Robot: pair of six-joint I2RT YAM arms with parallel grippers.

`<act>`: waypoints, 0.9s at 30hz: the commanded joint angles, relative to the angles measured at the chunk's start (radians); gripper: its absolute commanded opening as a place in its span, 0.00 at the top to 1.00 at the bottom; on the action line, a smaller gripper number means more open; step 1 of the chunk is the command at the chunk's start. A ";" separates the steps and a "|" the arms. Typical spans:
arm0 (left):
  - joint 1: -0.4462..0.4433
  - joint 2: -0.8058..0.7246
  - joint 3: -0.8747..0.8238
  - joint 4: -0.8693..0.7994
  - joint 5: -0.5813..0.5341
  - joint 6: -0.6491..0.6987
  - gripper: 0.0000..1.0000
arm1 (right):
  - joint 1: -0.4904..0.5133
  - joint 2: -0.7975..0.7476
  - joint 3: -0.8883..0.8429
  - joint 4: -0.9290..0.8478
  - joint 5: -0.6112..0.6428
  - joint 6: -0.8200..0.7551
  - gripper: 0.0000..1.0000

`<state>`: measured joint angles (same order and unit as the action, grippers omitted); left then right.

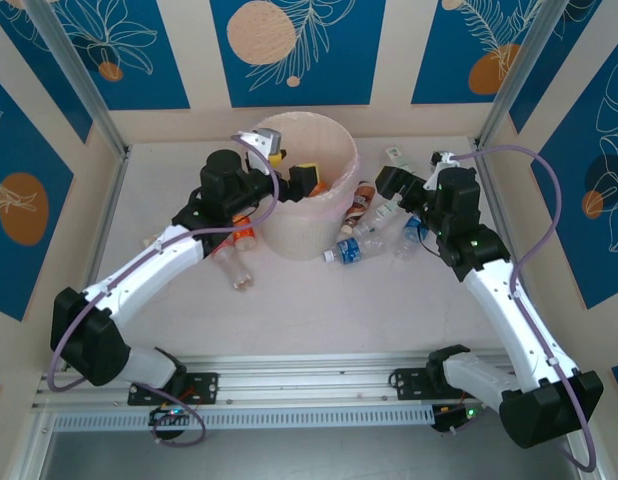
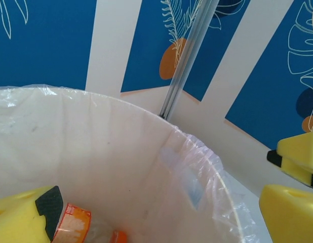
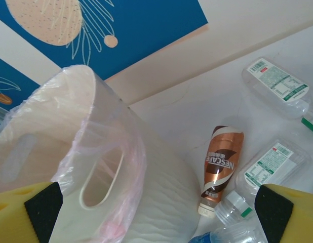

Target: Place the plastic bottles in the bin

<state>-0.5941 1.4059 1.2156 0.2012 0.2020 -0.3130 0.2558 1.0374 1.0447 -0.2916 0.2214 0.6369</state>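
Yellow fingers of the left gripper sit closest. They are spread wide over the mouth of the bin with nothing between them (so it has let go and is not squeezing). Down inside the bin lies one bottle with an orange label. Next to it is an orange bit that may be a cap. The right gripper is just beside the bin on its right side, with its fingers wide apart too, holding nothing.

I think the job has only just begun. One bottle shows inside the bin, but I cannot see the bottom, so there may be more. Most bottles lie on the table outside the bin.

Right of the bin I count five or six. A brown coffee bottle is closest to the bin wall. There is also a blue-label bottle and some clear bottles with green labels. Left of the bin lie two more bottles. There is one bin and two grippers.
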 commanded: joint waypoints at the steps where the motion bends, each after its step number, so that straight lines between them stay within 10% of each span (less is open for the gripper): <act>1: -0.010 -0.057 0.003 0.016 0.004 -0.006 0.00 | -0.020 0.033 -0.011 -0.041 0.048 0.026 0.00; 18: -0.009 -0.253 -0.121 0.038 -0.074 -0.042 0.00 | -0.206 0.407 0.104 -0.254 0.007 -0.099 0.00; 27: -0.005 -0.436 -0.311 -0.007 -0.455 -0.071 0.00 | -0.289 0.659 0.222 -0.394 0.019 -0.161 0.03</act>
<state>-0.5941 1.0245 0.9508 0.1951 -0.0666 -0.3611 -0.0189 1.6459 1.2224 -0.6018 0.2752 0.5377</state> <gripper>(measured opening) 0.999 0.976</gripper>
